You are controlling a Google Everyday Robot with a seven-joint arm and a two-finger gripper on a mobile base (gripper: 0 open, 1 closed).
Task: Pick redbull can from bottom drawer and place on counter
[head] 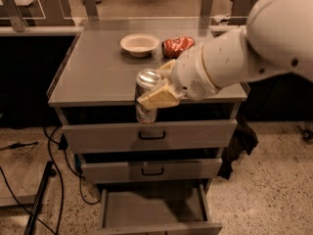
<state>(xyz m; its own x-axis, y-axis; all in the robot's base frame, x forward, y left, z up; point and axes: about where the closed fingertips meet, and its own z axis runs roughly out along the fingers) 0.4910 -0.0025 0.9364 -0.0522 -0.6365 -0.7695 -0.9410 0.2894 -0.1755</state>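
Standing upright in mid-air, the redbull can (146, 97) is positioned at the front edge of the counter (98, 70), with its silvery top above the counter surface and its lower body in front of the gap above the top drawer (112, 137). The can touches no surface.

The gripper (157, 84) is closed on the can from the right side. One beige finger (157, 99) crosses the front of the can body; the other (167, 66) sits behind the can's top. The white arm (244, 48) enters from the upper right.

On the counter, well behind the can, a shallow pale bowl (140, 44) and a crushed red can (177, 46) lie just beside each other.

Below, the top drawer and the middle drawer (107, 171) are pushed in, each with a dark handle. The bottom drawer (151, 210) is pulled out, its flat grey floor exposed. Dark cables (53, 148) run across the speckled floor (274, 180) left of the cabinet.
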